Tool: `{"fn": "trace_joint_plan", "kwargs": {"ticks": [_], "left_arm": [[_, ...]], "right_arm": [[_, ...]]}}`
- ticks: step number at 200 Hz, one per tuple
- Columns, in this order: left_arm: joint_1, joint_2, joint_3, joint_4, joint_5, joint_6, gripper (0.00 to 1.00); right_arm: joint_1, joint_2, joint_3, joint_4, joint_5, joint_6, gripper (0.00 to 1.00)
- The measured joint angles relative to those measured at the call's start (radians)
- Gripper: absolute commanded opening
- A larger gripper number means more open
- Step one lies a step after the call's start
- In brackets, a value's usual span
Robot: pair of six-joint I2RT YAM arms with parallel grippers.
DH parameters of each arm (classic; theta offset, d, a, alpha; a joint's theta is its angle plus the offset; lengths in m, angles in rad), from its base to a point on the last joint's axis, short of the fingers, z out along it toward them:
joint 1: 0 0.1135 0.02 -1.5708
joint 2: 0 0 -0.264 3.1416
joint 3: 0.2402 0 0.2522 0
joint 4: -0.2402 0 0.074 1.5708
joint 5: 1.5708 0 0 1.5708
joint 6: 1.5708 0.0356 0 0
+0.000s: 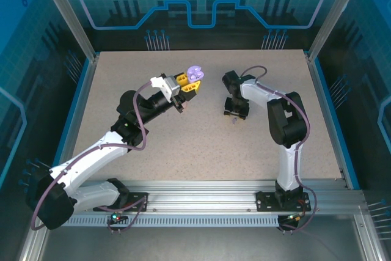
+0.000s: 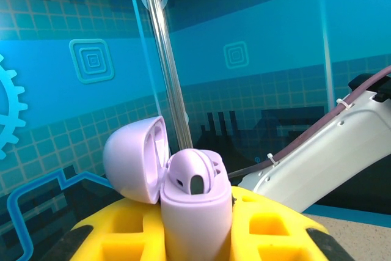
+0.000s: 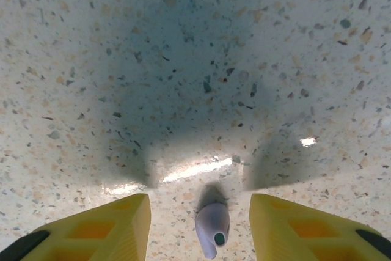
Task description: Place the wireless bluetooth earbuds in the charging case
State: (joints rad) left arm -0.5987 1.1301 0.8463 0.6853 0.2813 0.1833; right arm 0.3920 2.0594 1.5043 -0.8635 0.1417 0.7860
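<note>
Inside the open charging case (image 2: pixel 197 215) — one earbud (image 2: pixel 192 177).

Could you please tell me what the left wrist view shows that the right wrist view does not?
Left wrist: the lilac charging case, lid open, clamped in the left end effector, with the right arm behind. Right wrist: a purplish earbud lying on the table between the open fingers of the right end effector, untouched. Both: yellow fingers and speckled table.
</note>
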Motion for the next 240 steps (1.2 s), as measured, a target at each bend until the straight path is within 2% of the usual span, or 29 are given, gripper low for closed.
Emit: {"fn": "trace_joint_plan", "kwargs": {"ticks": [110,240], "left_arm": [[0.0,0.0,0.0,0.0,0.0,0.0,0.0],[0.0,0.0,0.0,0.0,0.0,0.0,0.0]], "right_arm": [[0.007,0.0,-0.019,0.001,0.0,-0.005,0.37],[0.008,-0.009,-0.047,0.042,-0.006,-0.027,0.19]]}}
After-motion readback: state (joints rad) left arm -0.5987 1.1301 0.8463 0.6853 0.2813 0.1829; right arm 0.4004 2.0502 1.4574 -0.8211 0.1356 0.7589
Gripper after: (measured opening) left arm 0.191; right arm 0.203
